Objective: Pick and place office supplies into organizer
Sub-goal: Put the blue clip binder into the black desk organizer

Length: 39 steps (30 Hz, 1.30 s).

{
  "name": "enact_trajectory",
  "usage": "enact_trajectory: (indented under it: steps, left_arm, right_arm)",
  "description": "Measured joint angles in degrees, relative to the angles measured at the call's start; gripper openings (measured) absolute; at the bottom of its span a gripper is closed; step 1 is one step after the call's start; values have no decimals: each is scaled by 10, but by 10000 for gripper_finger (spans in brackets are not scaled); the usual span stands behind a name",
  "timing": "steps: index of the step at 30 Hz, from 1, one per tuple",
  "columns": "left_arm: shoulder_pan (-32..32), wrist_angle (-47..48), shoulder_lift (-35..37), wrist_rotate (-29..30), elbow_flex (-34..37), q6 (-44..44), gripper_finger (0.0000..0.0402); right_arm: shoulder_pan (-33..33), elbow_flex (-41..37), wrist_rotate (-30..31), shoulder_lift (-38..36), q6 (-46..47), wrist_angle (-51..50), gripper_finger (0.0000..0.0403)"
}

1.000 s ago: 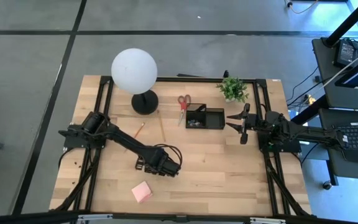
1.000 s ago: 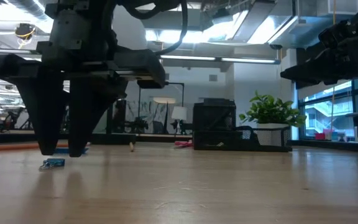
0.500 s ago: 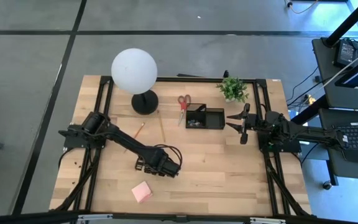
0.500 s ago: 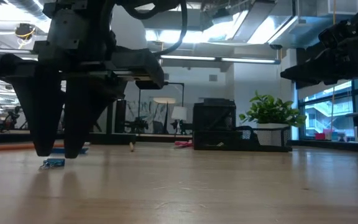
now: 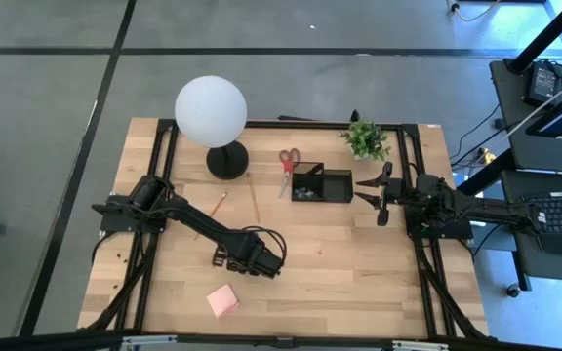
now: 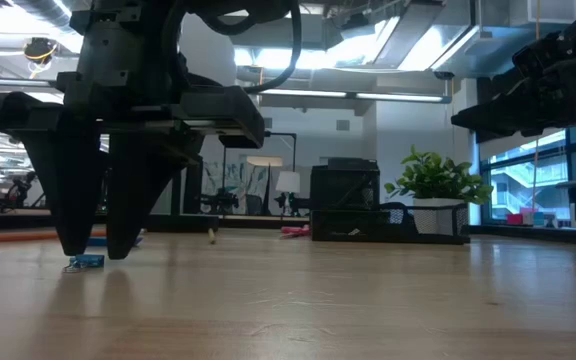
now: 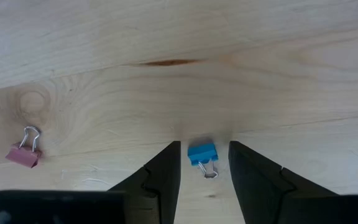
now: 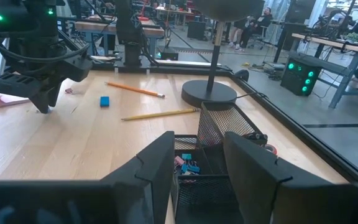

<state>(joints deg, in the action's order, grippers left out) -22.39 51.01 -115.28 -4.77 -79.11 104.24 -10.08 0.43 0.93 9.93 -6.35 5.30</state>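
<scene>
A small blue binder clip (image 7: 202,154) lies flat on the wooden table. My left gripper (image 7: 204,171) points straight down over it, open, with one finger on either side and not touching it; in the low view my left gripper (image 6: 95,252) has its tips just above the table by the clip (image 6: 86,262). A pink clip (image 7: 23,152) lies nearby. The black mesh organizer (image 5: 321,184) stands at the far right with a few clips (image 8: 188,163) inside. My right gripper (image 5: 369,190) waits beside it, level and open.
Red-handled scissors (image 5: 288,161), two pencils (image 5: 219,203) (image 5: 254,195) and a blue eraser (image 8: 105,101) lie left of the organizer. A pink sticky pad (image 5: 222,301) lies near the front edge. The globe lamp's base (image 5: 227,161) and a potted plant (image 5: 364,139) stand at the far edge.
</scene>
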Motion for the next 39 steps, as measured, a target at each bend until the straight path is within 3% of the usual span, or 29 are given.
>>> enact_trajectory:
  steps: [27,39]
  left_arm:
    - [-11,0,-1,4,0,4,129]
    - [-16,-52,3,20,41,21,129]
  right_arm:
    - [0,0,0,0,-2,0,145]
    - [0,0,0,0,-1,0,145]
